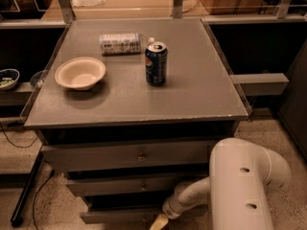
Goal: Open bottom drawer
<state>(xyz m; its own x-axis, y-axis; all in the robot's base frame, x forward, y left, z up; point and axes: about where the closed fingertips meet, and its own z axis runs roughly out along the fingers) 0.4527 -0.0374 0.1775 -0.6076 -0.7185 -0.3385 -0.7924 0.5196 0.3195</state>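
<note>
The white arm (242,186) bends down from lower right, its gripper (159,222) at the bottom drawer (115,217) front, bottom centre; whether it grips, I cannot tell.

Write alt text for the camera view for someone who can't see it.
A white robot arm reaches low, its hand by the bottom drawer of a grey cabinet. On top: a white bowl, an upright blue can, a bottle lying down.
</note>
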